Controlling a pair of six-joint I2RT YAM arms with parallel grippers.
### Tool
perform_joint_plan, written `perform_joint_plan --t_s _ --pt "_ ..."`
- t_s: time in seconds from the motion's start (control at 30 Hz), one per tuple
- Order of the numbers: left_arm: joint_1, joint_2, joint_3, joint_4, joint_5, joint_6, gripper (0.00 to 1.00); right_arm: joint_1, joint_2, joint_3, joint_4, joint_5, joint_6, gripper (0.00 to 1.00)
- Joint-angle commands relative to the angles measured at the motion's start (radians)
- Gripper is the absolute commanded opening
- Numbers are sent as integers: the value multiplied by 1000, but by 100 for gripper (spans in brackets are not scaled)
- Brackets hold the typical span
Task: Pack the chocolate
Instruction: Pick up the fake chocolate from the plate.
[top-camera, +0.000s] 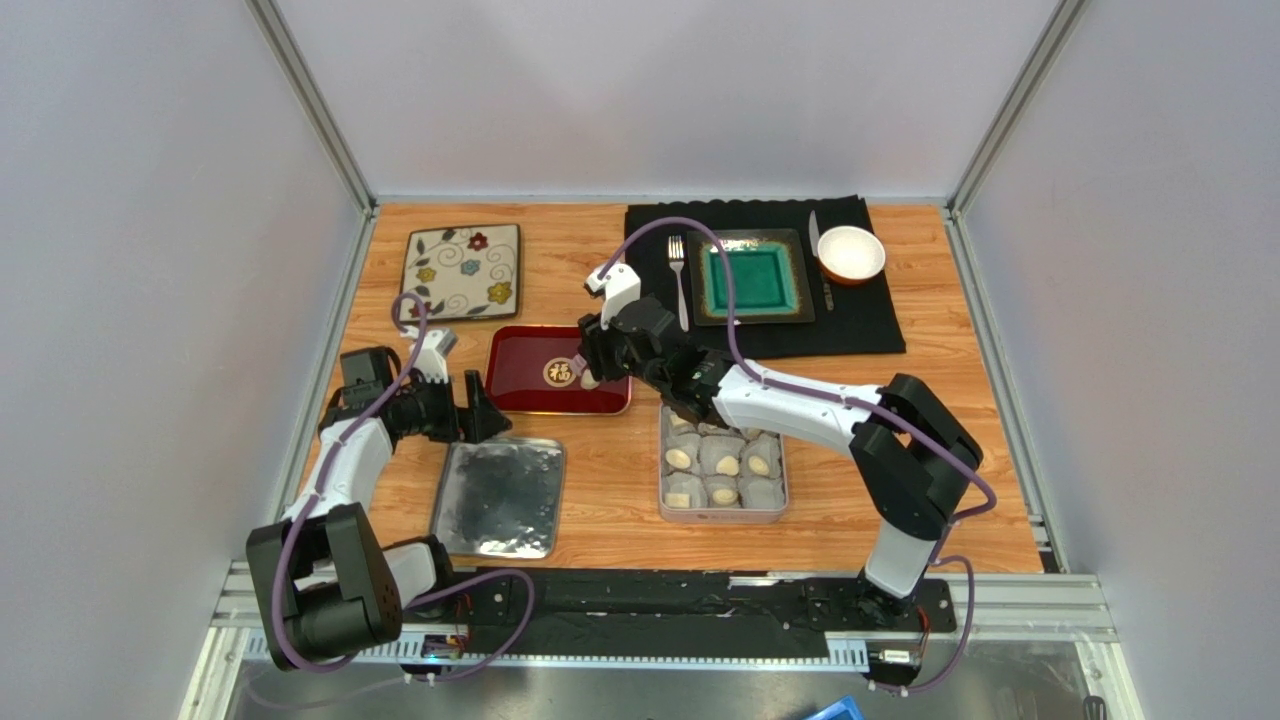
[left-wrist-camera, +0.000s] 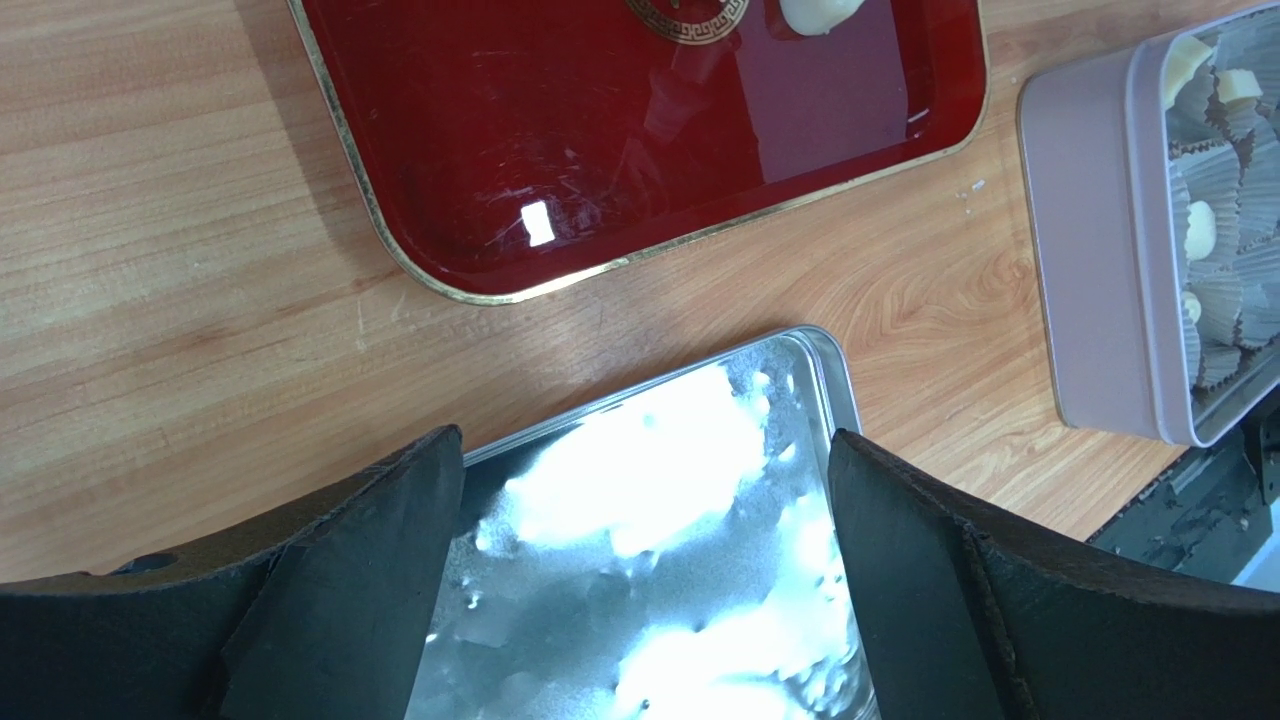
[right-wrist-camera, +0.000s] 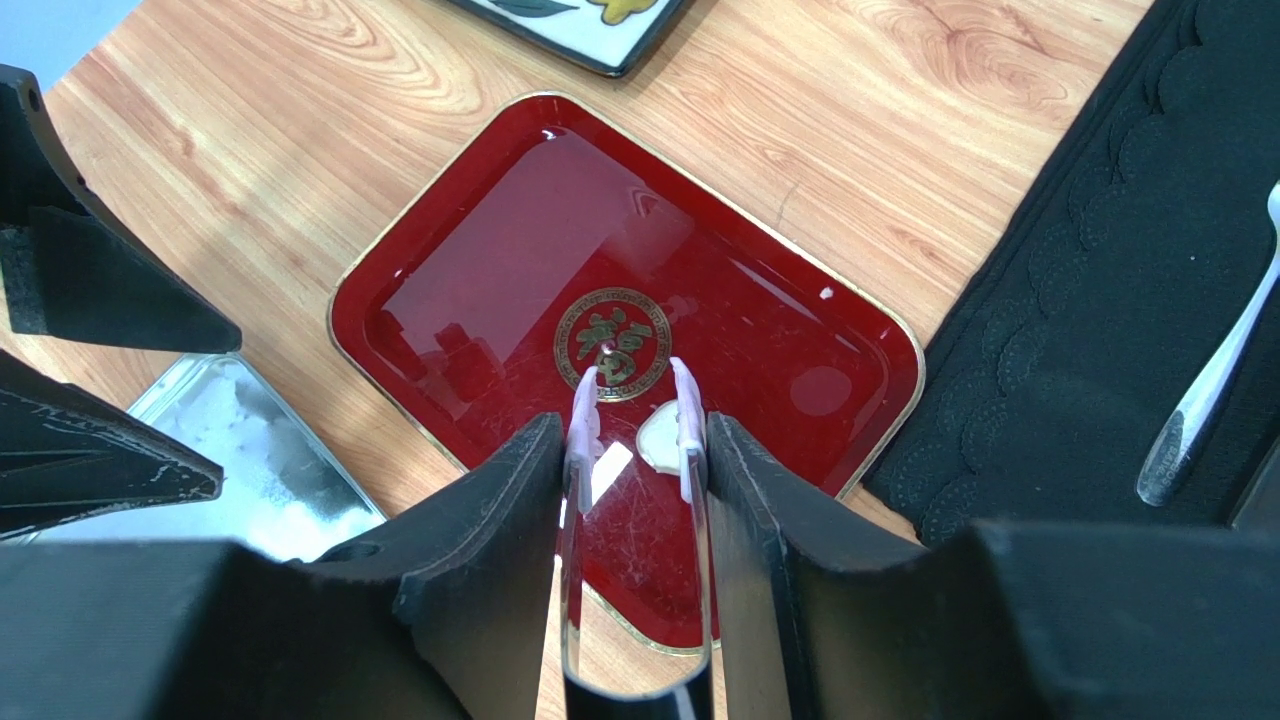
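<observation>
One cream chocolate (right-wrist-camera: 657, 438) lies on the red tray (right-wrist-camera: 496, 255), seen between the spread arms of clear tongs (right-wrist-camera: 688, 435) with pink tips. My right gripper (right-wrist-camera: 634, 428) is shut on the tongs, hovering over the tray. Several more chocolates (top-camera: 726, 465) sit in white paper cups inside the pale box (top-camera: 723, 510). My left gripper (left-wrist-camera: 646, 438) is open and empty above the silver lid (left-wrist-camera: 676, 570), left of the box (left-wrist-camera: 1104, 255). The tray's chocolate (left-wrist-camera: 816, 12) shows at the top edge of the left wrist view.
A floral plate (top-camera: 461, 270) sits at the back left. A black mat (top-camera: 879, 315) at the back right carries a green plate (top-camera: 751, 278), a fork (top-camera: 678, 278) and a white bowl (top-camera: 851, 252). The mat's edge (right-wrist-camera: 1082, 300) lies close beside the tray.
</observation>
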Motion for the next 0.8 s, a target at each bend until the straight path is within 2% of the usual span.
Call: perform_joint_plan --t_s 0.0,0.77 --pt "9 -22 23 19 33 -8 98 5 16 36 29 19 -6 42" --pt "25 -31 33 15 69 -19 99 -17 78 36 38 -2 25 43"
